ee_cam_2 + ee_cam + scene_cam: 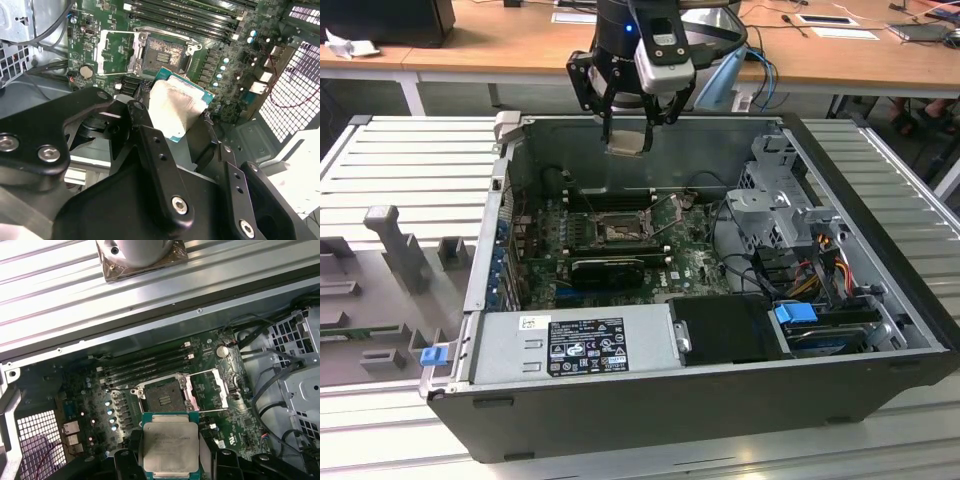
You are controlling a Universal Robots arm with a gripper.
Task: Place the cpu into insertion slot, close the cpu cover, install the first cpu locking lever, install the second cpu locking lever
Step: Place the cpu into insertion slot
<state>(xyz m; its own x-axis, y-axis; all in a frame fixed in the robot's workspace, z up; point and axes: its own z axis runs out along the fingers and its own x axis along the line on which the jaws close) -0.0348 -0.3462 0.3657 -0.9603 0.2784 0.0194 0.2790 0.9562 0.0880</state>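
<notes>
Silvery-beige metal is shown on the face of the cpu (169,447), which is clamped by opposite edges between the fingers of the pincer (630,132). It is held in the air over the open computer case (700,400), well above the insertion slot (162,395).

Placing the chip is judged to be the step in hand and not yet done. The slot is seen bare, and the cpu cover (212,390) is swung open beside it on the green circuit board (242,432). A level descent, with edges matched to the socket rim, is judged to be called for.

No long axis can be given, the chip being square. Its face is held roughly flat and turned upward, with its sides roughly in line with the slot's.
</notes>
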